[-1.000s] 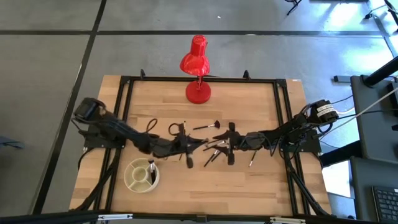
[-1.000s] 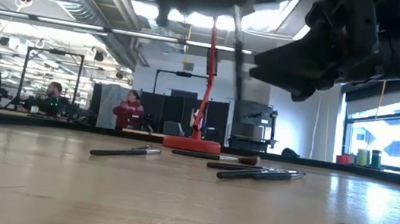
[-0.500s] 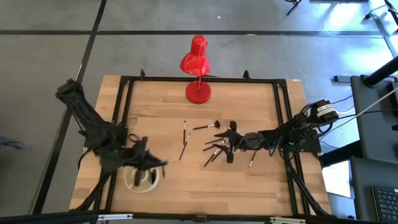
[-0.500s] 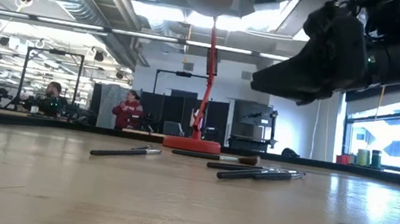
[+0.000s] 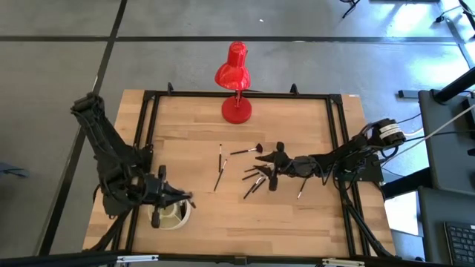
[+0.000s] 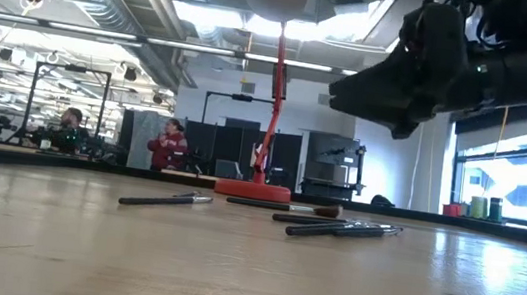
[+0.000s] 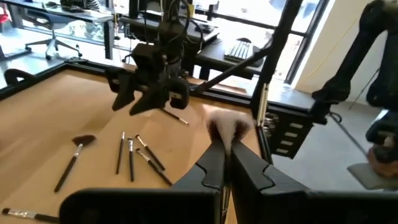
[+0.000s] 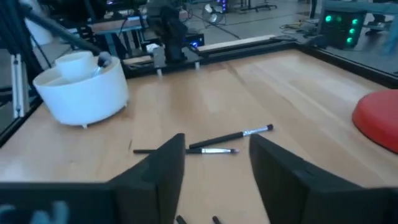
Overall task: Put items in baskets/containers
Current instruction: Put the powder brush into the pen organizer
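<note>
My left gripper [image 5: 185, 200] hovers over the cream divided dish [image 5: 180, 219] at the table's near left. It is shut on a makeup brush whose fluffy bristle head [image 7: 227, 126] pokes out above the fingertips. The dish [image 8: 84, 93] has one brush standing in it [image 8: 102, 60]. Several dark brushes lie flat on the wood mid-table [image 5: 256, 182], with two more lying apart to their left [image 5: 220, 157]. My right gripper [image 5: 272, 166] stands open just above that cluster, and two brushes [image 8: 214, 149] lie in front of its fingers. My left gripper pinches the brush between its two fingers just behind the bristle head [image 7: 225, 144]. The brush stands upright across the fingers, which hide its handle. The bristles stick out above the fingertips. The brush is lifted clear, above the dish.
A red desk lamp [image 5: 236, 74] stands at the table's far middle, its round base [image 5: 237, 110] on the wood. A black frame [image 5: 148, 133] runs around the tabletop. Bare wood lies between the dish and the brushes. People show far back in the room [image 6: 171, 146].
My left gripper has swung from the middle of the table toward the near left corner and risen, carrying the brush. It has stopped above the dish. The brushes on the table have not moved.
</note>
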